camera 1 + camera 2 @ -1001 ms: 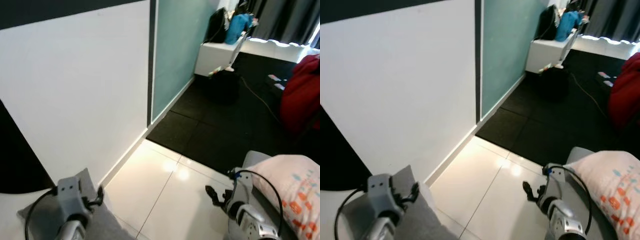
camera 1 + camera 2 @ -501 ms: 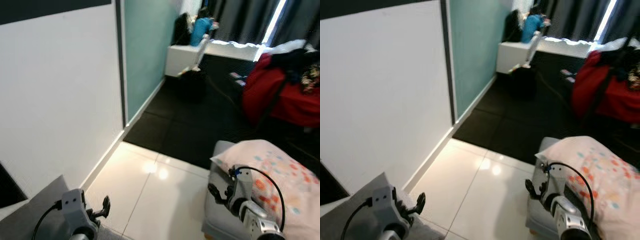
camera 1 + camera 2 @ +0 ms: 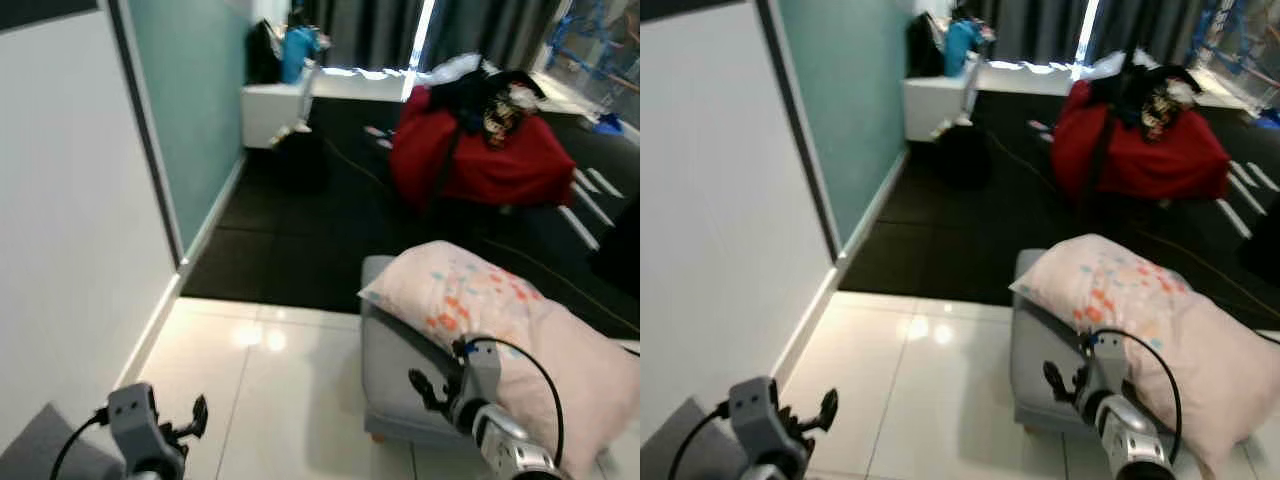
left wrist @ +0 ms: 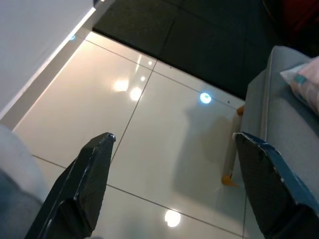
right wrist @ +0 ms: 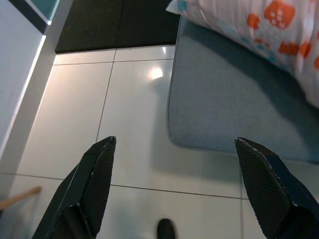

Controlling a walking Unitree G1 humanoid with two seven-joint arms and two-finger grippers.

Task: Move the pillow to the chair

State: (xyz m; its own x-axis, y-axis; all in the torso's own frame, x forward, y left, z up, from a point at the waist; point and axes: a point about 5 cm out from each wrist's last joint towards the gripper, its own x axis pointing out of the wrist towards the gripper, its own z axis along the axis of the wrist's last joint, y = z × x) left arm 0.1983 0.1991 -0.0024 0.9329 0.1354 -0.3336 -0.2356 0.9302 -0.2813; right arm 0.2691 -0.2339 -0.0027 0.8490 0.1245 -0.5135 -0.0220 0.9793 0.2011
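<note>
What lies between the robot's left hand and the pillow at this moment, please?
Bare glossy white floor tile, then the grey seat's edge. The left hand hangs open; the pillow rests on that seat, seen in the left eye view.

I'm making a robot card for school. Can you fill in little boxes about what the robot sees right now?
pillow: pink pillow with orange and blue spots, lying on the grey seat
left claw: left claw open, over the white tile floor
right claw: right claw open, above the seat's edge, not touching the pillow
behind: red heap on the black floor
left side: white wall
</note>
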